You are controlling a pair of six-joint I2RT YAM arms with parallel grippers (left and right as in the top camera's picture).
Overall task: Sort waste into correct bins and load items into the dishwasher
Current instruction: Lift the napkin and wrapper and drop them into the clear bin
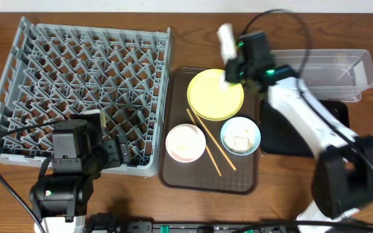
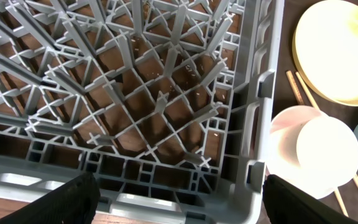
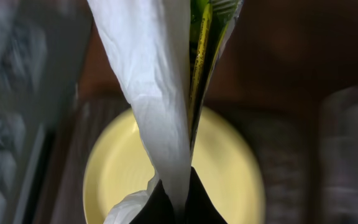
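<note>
Right gripper, above the yellow plate, clamps the white napkin and green wrapper; left gripper, well left of the plate, jaws wide

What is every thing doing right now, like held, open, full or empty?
right gripper, shut on napkin and wrapper
napkin, pinched, held in the air
green wrapper, pinched beside the napkin
left gripper, open, holding nothing
yellow plate, flat on the brown tray
blue bowl, upright, rice scraps inside
white bowl, upright
chopsticks, lying on the tray
dish rack, nothing loaded
</note>
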